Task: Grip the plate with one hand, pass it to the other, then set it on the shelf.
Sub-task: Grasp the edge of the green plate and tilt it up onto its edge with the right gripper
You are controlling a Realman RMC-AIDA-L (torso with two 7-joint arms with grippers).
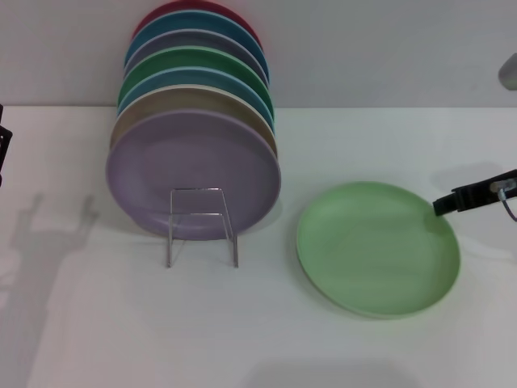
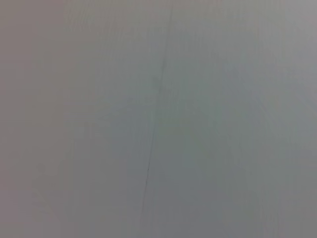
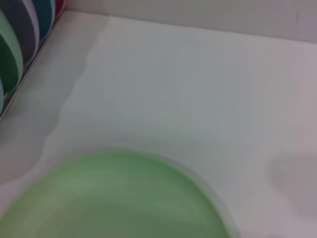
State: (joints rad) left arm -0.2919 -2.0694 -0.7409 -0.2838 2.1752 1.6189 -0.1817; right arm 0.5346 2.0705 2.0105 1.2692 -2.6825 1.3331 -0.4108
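Observation:
The light mint-green plate lies on the white table at the right in the head view. It also fills the lower part of the right wrist view. My right gripper reaches in from the right edge, and its black tip meets the plate's right rim. The metal wire shelf stands left of the plate, its thin frame in front of a lilac plate. Only a black sliver of my left arm shows at the far left edge. The left wrist view shows only a plain grey surface.
Several plates stand on edge in the shelf, lilac in front, then beige, blue, dark green, and red at the back. The wall runs behind them. The left arm's shadow falls on the table at the left.

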